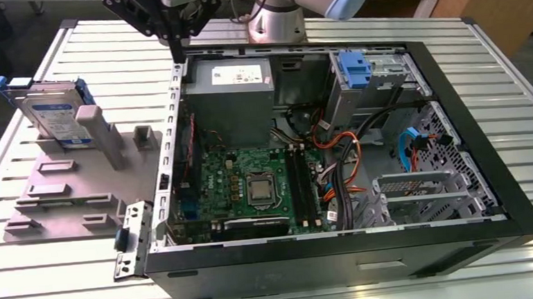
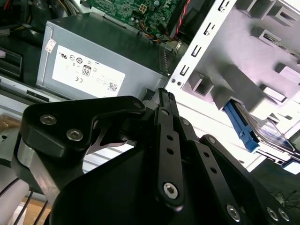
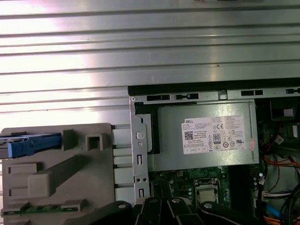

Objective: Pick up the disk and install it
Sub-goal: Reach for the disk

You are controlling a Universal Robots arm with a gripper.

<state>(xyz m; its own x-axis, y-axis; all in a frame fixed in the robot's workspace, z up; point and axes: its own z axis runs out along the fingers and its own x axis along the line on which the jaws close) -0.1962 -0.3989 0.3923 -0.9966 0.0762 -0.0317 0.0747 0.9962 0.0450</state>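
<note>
1. Gripper (image 1: 179,54), closed and empty, hovers above the computer case's (image 1: 301,258) edge.
2. The disk (image 1: 56,114) stands upright in the grey fixture (image 1: 65,176), well apart.
3. A clean pickup likely needs opened fingers squared to its flat faces.

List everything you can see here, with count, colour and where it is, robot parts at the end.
disk: one, silver with a blue frame, standing on edge in the holder, exterior view's left.
holder: one, grey, on the table beside the case.
computer case: one, black, open, mid-table.
power supply: one, grey, inside the case at the end nearest the arm.
circuit board: one, green, on the case floor.
table: one, silver, slatted.
gripper: one, black, shut and empty, above the case wall by the power supply.
arm: one, silver-grey, behind the case.
</note>
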